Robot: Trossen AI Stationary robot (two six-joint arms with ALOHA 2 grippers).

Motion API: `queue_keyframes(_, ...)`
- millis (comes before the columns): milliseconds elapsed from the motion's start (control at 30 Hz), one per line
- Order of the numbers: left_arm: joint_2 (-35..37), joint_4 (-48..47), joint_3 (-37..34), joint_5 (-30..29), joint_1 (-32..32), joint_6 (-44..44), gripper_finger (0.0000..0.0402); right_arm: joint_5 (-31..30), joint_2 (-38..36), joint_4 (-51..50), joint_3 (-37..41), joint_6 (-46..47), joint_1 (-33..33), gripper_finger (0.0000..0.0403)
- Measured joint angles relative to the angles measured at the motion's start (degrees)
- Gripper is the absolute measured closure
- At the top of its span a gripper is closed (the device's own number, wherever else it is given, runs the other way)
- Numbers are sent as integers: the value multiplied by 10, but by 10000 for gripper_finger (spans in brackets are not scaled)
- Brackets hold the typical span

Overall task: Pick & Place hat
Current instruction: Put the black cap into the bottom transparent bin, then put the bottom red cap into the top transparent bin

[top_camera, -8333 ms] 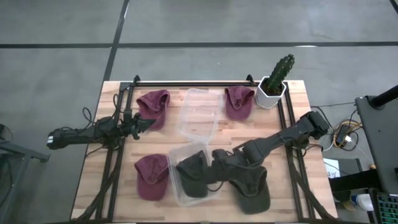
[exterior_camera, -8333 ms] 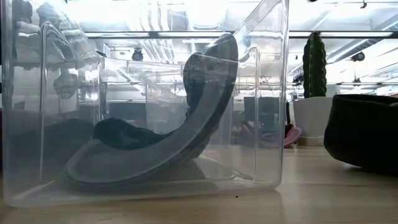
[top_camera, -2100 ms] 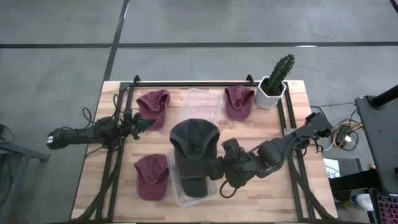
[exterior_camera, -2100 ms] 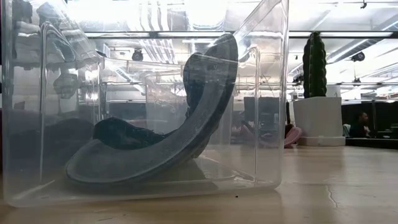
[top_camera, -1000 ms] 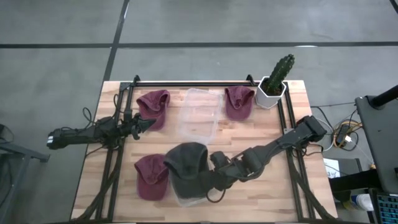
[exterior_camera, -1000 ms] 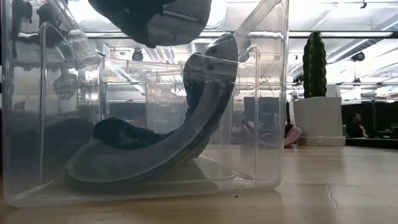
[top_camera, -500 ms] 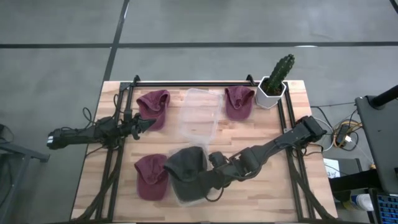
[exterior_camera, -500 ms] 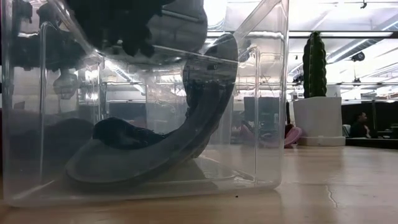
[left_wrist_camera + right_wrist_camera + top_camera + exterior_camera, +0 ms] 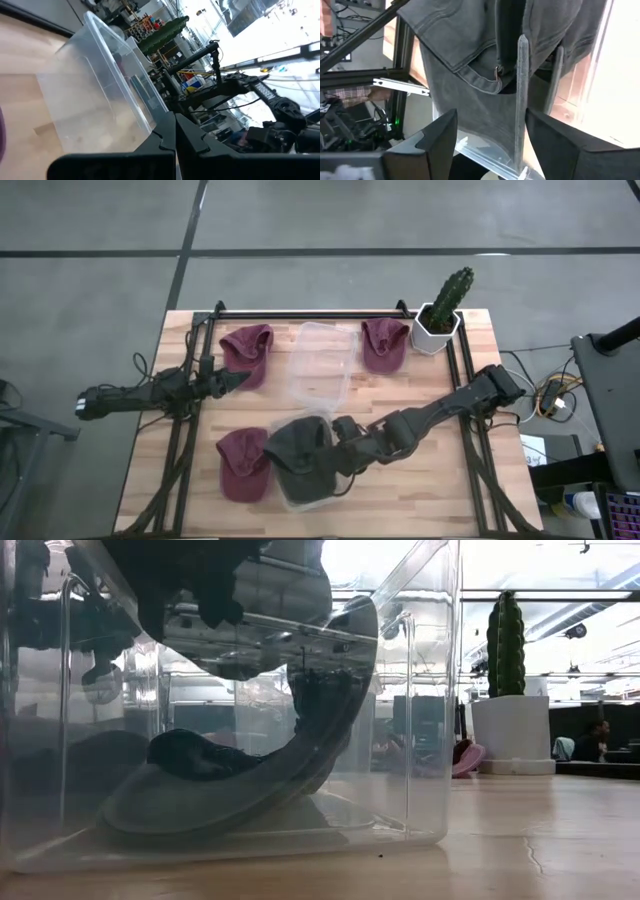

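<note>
Task looks partway done. The right pincer [image 9: 338,455] is hovering at the near clear plastic bin [image 9: 287,498], and the dark grey-green cloth cap [image 9: 300,455] is draping over the bin's open top, partly inside, partly spilling over the rim. From the low view, a second dark cap with a curved brim [image 9: 240,770] is already lying inside this same bin, leaning against its wall, with the newly arriving cap hanging above it. So one dark cap is placed and the second is not yet fully settled.

The right wrist view is showing the pincer's fingers spread apart, with the grey fabric beyond them falling across the bin's upright clear wall; whether a pad is touching the cloth is hard to tell, but the fingers are not clamping it.

The left pincer [image 9: 240,379] is waiting over the counter's [image 9: 470,500] left side, just beside a maroon cap [image 9: 247,351]; its fingers are pressing together on nothing, per its wrist view.

Containers: the second clear plastic bin [image 9: 321,364], at the back middle, is holding nothing as far as the view shows. Three maroon caps are lying loose on the counter: back left, back right [image 9: 383,343] beside the white pot with the green cactus [image 9: 441,315], and front left [image 9: 242,463]. Those are probably what is left to sort.
</note>
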State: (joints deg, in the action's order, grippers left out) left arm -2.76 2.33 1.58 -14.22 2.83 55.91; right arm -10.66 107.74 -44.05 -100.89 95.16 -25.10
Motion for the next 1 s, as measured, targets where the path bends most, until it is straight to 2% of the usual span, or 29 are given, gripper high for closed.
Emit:
queue_keyframes(100,0,-4,0,0,0,-1,401,0,-2,-8,0,2,0,169)
queue_keyframes(367,0,-11,0,0,0,-3,401,0,-21,-48,0,-2,-1,190)
queue_keyframes(600,0,-11,0,12,0,12,401,-36,-49,-51,-1,-7,-1,195)
queue_keyframes(700,0,-11,0,36,0,62,401,-49,-54,-49,-1,-18,-1,195)
queue_keyframes(800,0,-10,0,92,0,104,387,-60,-59,-49,-1,-28,0,195)
queue_keyframes(900,0,-7,0,148,0,135,355,-74,-61,-50,-1,-41,3,195)
queue_keyframes(1000,0,-9,12,174,0,159,318,-93,-64,-50,-1,-59,5,195)
